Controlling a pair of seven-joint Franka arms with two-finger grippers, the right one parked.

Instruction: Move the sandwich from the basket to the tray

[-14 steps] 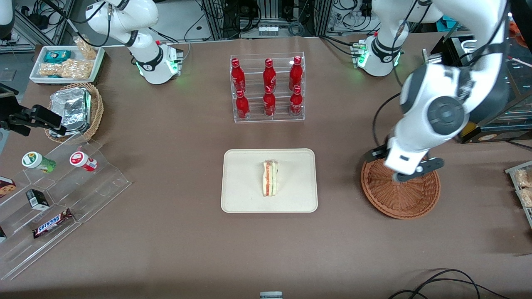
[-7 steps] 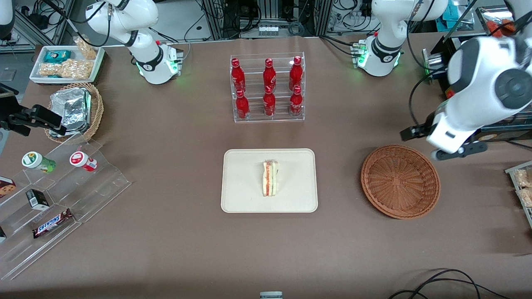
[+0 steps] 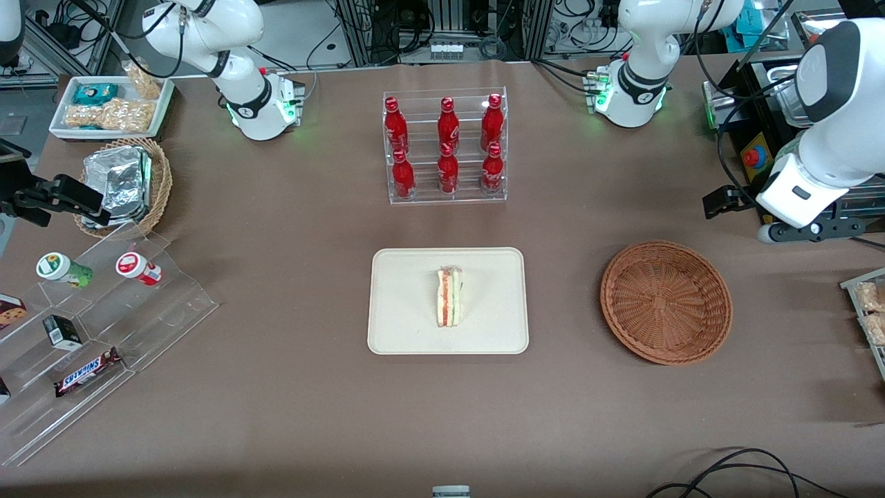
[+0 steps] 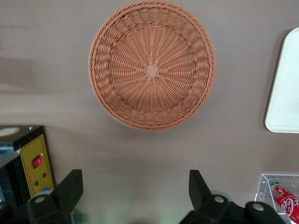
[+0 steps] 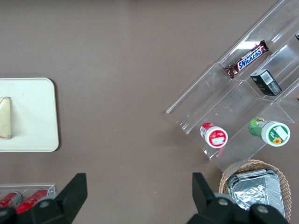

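The sandwich (image 3: 449, 297) lies on its side on the cream-beige tray (image 3: 408, 304), about at the tray's middle; it also shows in the right wrist view (image 5: 5, 116). The reddish-brown wicker basket (image 3: 666, 302) sits beside the tray toward the working arm's end and is empty; the left wrist view shows its bare inside (image 4: 152, 65) and a corner of the tray (image 4: 285, 88). My left gripper (image 3: 781, 221) (image 4: 134, 179) is open and empty, raised above the table, farther from the front camera than the basket.
An acrylic rack of red bottles (image 3: 446, 145) stands farther back than the tray. A black box with a yellow panel (image 4: 35, 163) sits near the gripper. A stepped acrylic shelf (image 3: 104, 311), a foil-bundle basket (image 3: 124, 183) and a white snack tray (image 3: 110, 104) lie toward the parked arm's end.
My left gripper has moved from over the basket away toward the working arm's end and farther back, uncovering the empty basket. The sandwich and tray have not moved.
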